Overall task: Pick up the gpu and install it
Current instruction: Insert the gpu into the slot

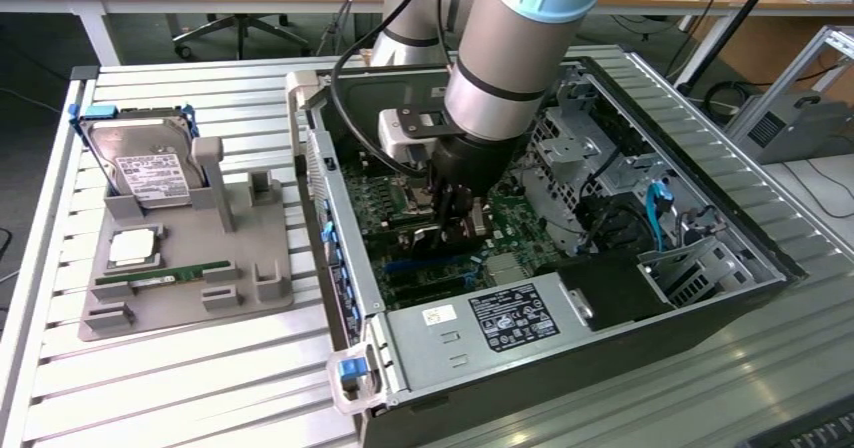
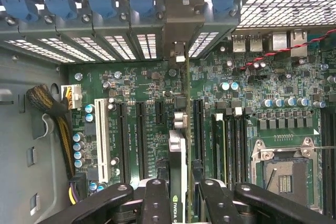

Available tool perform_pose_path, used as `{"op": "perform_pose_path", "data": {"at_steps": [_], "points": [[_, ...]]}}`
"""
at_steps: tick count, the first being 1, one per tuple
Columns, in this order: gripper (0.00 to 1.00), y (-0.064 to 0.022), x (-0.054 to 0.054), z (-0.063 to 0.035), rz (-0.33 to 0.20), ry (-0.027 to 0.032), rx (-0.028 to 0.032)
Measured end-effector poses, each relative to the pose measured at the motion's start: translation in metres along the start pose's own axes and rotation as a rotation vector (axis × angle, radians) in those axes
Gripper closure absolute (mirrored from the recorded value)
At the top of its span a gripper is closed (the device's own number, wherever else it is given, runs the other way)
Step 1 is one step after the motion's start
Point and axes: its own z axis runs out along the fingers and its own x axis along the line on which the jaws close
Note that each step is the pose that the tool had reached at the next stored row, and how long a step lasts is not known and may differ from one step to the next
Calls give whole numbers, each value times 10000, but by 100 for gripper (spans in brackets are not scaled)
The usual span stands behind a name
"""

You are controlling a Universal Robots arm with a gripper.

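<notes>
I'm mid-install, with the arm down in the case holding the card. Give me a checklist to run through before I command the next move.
1. hand gripping the gpu: ok, fingers clamp both faces.
2. Card inside the open case: ok.
3. silver bracket toward the rear slot openings: ok.
4. Card edge lined up over a slot on the motherboard: cannot tell, the card is seen edge-on.
5. Card fully seated: cannot tell.
6. hard drive and memory stick on the gray holder, outside the case: ok.
</notes>
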Motion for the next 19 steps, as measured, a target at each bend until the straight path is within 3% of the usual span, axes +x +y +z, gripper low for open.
{"op": "perform_pose_path", "data": {"at_steps": [6,19], "points": [[73,1,0,4,-2,0,1],[73,6,2,60,-2,4,86]]}}
